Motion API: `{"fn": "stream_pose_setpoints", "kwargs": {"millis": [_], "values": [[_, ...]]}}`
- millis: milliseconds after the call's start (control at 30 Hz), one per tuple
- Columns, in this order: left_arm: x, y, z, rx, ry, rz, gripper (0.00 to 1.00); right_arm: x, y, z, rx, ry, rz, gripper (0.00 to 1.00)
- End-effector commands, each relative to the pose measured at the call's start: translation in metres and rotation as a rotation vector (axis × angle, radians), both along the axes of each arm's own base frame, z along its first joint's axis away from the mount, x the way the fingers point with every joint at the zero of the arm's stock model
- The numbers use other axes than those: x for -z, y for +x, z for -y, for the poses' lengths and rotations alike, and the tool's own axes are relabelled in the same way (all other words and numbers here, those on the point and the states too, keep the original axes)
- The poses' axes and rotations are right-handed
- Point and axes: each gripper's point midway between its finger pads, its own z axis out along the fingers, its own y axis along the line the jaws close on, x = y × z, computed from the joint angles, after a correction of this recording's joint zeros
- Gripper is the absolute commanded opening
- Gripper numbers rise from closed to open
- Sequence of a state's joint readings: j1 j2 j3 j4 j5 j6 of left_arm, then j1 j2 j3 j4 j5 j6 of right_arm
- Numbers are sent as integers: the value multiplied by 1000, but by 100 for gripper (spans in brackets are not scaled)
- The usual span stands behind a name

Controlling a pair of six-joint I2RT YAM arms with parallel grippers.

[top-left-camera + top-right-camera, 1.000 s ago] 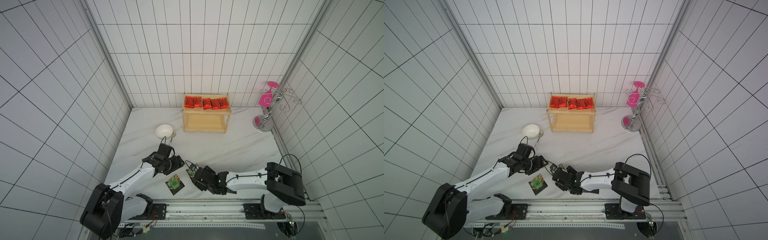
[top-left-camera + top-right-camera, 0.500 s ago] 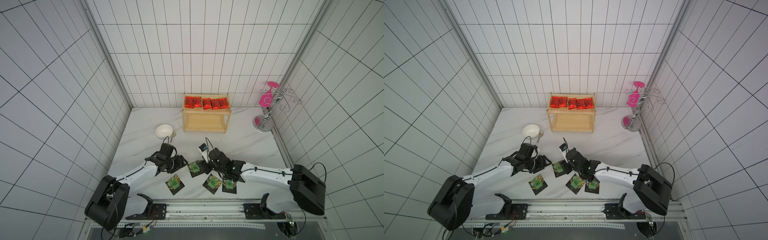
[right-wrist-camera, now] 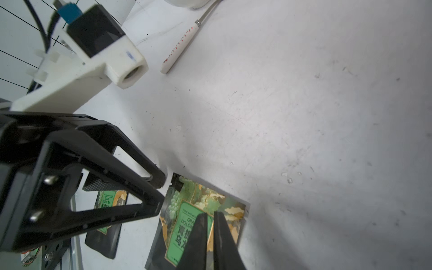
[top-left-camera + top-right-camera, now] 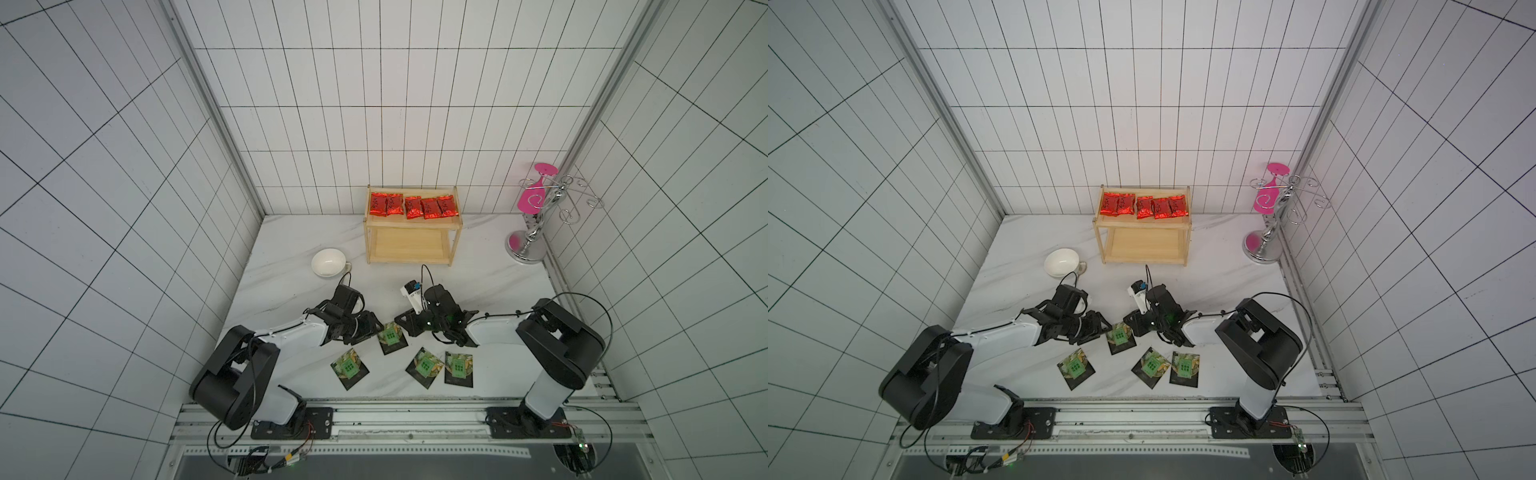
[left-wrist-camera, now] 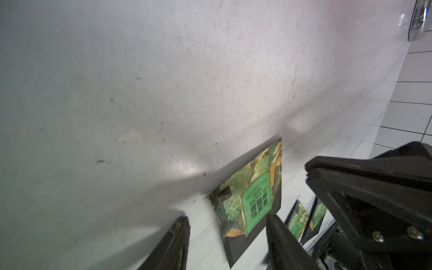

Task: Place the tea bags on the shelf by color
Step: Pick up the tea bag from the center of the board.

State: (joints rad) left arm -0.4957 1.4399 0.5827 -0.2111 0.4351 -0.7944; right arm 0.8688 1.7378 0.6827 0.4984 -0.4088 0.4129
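Marble table (image 4: 291, 249) under white tiled walls bears the shelf (image 4: 409, 249) at its back. Near the front, the left gripper (image 5: 227, 217) gapes wide, one sachet (image 5: 252, 201) lying partly between its fingers. The right gripper (image 3: 210, 214) is nearly closed over that sachet's label, nothing between its fingers. Three more sachets (image 4: 424, 365) lie flat nearer the front edge. Five red packets (image 4: 412, 206) line the top tier.

The white marbled tabletop (image 4: 478, 274) carries a wooden shelf (image 4: 411, 225) by the far wall, a white bowl (image 4: 328, 262) with a spoon (image 3: 184, 42) beside it, and a chrome stand (image 4: 528, 249) at the far right. Five red packets (image 4: 413, 207) lie in a row on the shelf's top tier. Four dark sachets (image 4: 459, 368) lie flat near the front edge.
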Motion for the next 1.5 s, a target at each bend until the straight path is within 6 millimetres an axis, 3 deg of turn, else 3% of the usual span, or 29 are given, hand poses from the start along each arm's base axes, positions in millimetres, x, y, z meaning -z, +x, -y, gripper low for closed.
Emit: {"fn": "stream_pose_setpoints", "kwargs": {"millis": [0, 300, 633, 867, 1000, 1100, 1233, 1333, 1467], "values": [[8, 3, 1, 0, 11, 0, 54, 2, -4, -3, -29, 42, -27, 10], [21, 4, 5, 0, 23, -24, 52, 29, -9, 9, -9, -7, -76, 10], [27, 7, 5, -7, 35, -26, 43, 45, -10, 16, 14, -39, -110, 10], [32, 10, 10, -1, 37, -33, 20, 47, -11, 19, 20, -43, -116, 10], [28, 12, 7, -9, 49, -19, 13, 43, -9, 21, 24, -42, -106, 10], [21, 15, 7, -7, 47, -2, 10, 29, -6, 18, 24, -22, -89, 12], [9, 22, 8, -24, 8, 19, 0, -10, 10, 18, 78, -35, -60, 17], [-14, 38, 12, -70, -113, 47, 0, -46, 21, 23, 211, 7, -119, 23], [-47, 60, 15, -113, -245, 113, 0, -70, 20, 31, 331, 83, -226, 30]]}}
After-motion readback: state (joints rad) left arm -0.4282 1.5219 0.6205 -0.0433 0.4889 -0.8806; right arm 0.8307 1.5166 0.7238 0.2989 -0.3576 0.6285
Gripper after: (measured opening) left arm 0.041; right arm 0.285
